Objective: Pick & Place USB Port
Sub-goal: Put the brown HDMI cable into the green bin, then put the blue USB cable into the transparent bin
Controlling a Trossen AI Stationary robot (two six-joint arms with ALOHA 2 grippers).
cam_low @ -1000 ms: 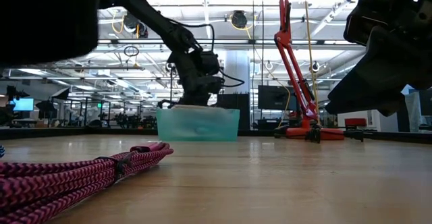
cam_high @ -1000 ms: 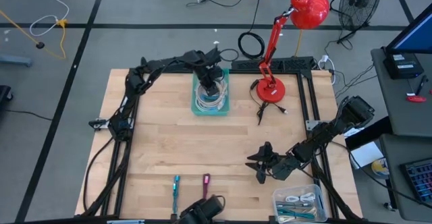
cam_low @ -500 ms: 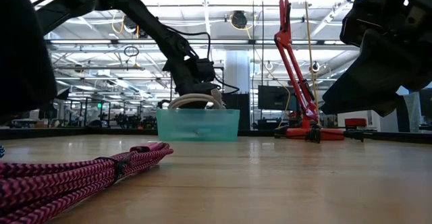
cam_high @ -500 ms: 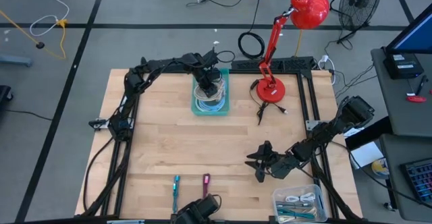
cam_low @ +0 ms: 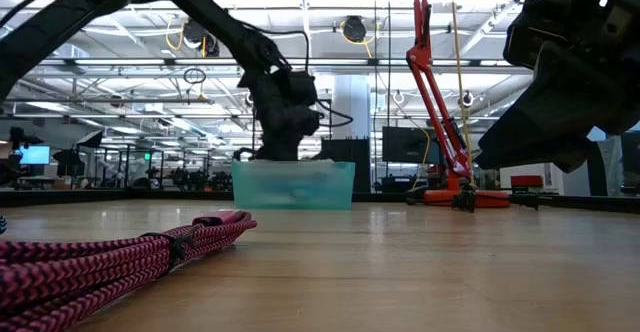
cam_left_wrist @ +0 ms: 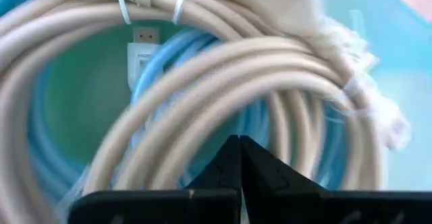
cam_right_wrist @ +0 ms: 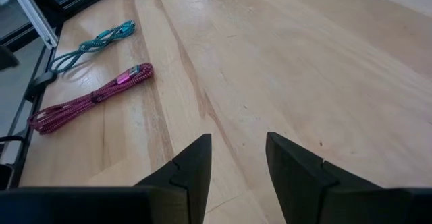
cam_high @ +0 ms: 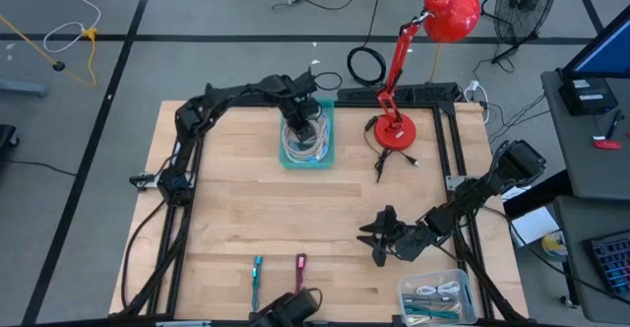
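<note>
A teal bin (cam_high: 332, 140) at the table's far middle holds coils of white cable (cam_high: 305, 148), with pale blue cable under them. My left gripper (cam_high: 303, 125) hangs shut over the bin, pointing steeply down. In the left wrist view its closed tips (cam_left_wrist: 239, 140) stand right at a white coil (cam_left_wrist: 202, 69), and a white plug (cam_left_wrist: 144, 48) lies deeper in the bin. My right gripper (cam_high: 368, 234) waits open above the near right part of the table, nothing between its fingers (cam_right_wrist: 237, 143). My left gripper comes at the white coil (cam_left_wrist: 270, 116) from above with its fingers shut. Its tips hide the spot where they meet the cable. Whether a strand is pinched or only touched, I cannot tell.
A pink cable (cam_high: 300, 263) and a teal cable (cam_high: 256, 268) lie bundled near the front edge. A clear box (cam_high: 436, 295) of cables sits at the near right corner. A red desk lamp (cam_high: 394, 130) stands right of the bin. Bare wood spans the middle.
My left gripper has shifted a little over the bin, staying shut. Half a second ago white loops stood above the bin's rim in the low view; now they sit lower.
</note>
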